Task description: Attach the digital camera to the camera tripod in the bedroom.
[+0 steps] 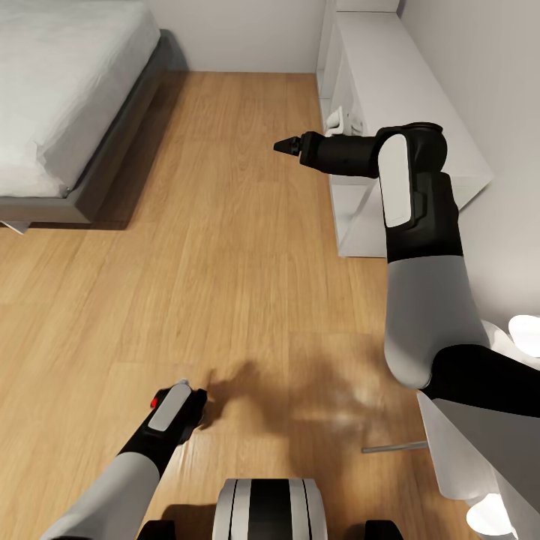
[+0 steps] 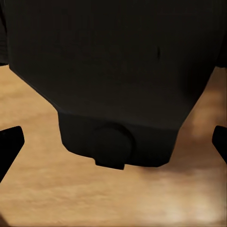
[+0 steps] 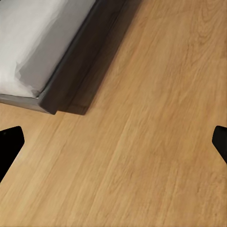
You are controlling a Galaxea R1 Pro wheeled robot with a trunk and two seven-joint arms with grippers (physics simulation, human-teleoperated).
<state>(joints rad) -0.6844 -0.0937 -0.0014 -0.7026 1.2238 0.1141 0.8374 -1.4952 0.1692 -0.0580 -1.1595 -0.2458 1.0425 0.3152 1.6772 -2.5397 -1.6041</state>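
Your left gripper hangs low over the wood plank floor, jaws clamped on the digital camera — its black body sits between the fingertips in the left wrist view. Your right gripper reaches out level beside the white cube shelves, jaws apart — the grey bed lies beyond them.

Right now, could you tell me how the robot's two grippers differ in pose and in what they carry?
The left gripper hangs low near the base, holding the digital camera; the right gripper is raised toward the white shelves, with nothing between its fingers. Both hang above the wood floor.
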